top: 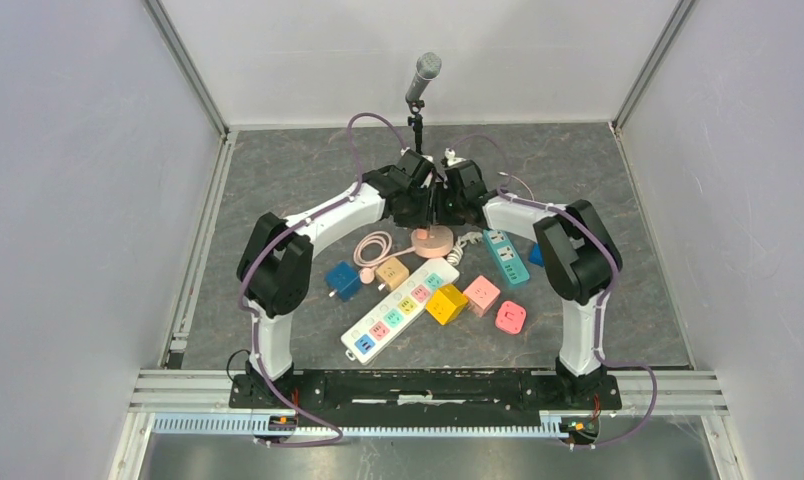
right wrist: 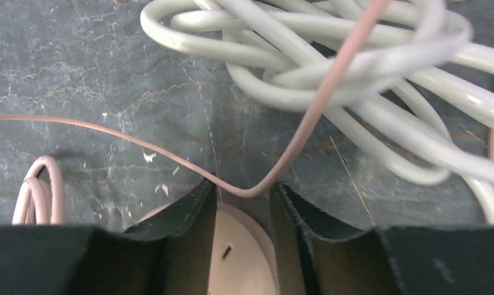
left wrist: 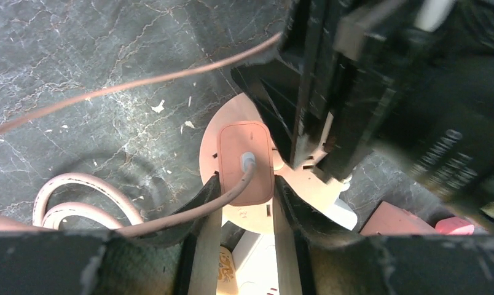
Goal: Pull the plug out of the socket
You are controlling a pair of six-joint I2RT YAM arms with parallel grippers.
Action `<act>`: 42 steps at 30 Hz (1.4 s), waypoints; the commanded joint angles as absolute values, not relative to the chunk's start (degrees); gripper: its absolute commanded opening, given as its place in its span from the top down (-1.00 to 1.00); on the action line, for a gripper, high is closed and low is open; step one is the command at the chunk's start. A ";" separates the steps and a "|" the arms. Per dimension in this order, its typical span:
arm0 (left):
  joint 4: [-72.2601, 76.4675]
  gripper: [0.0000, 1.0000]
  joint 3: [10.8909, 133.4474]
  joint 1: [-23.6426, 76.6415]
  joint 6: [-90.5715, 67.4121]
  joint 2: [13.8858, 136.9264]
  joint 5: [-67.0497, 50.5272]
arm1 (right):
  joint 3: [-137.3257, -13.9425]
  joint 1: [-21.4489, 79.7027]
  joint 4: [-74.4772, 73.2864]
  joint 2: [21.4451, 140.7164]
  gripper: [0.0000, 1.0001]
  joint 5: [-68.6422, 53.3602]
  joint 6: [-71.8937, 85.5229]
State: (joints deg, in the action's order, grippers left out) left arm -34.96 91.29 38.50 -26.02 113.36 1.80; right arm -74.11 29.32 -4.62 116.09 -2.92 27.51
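1. Starts at the left with the left gripper (left wrist: 247,179), poised over the middle of the grey tabletop (top: 298,180).
2. Shows a pink cable coil (top: 374,247) lying just left of the socket (top: 433,240), with a blue cube adapter (top: 343,281) near it, toward the arm bases.
3. Has the left fingers (left wrist: 204,209) closed against both long sides of the pink plug (left wrist: 238,144).
4. Finds that plug seated flat on top of the round pink socket, mid-tabletop, between the two wrists.
5. Traces a thin pink cable (left wrist: 189,212) out of the plug's middle and down between the left fingers.
6. Puts the right gripper (right wrist: 241,187) just right of the plug, over the socket's disc, close beside the left one.
7. Shows a narrow gap between the right fingers (right wrist: 192,221), with the pink disc visible in it and the thin cable crossing at the tips; cannot tell whether anything is gripped.
8. Ends at the right with a bundle of white cable (right wrist: 330,67) beyond the right fingertips and a teal power strip (top: 505,257) farther right.
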 commanded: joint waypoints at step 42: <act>-18.37 0.69 83.75 39.32 -22.65 113.21 9.38 | -65.69 29.17 -9.85 111.24 0.18 -4.06 25.38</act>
State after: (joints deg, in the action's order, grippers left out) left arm -18.44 80.53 38.68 -23.51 112.62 9.04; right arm -66.08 28.53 -4.89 108.36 -5.48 27.94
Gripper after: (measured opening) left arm 0.390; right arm 0.439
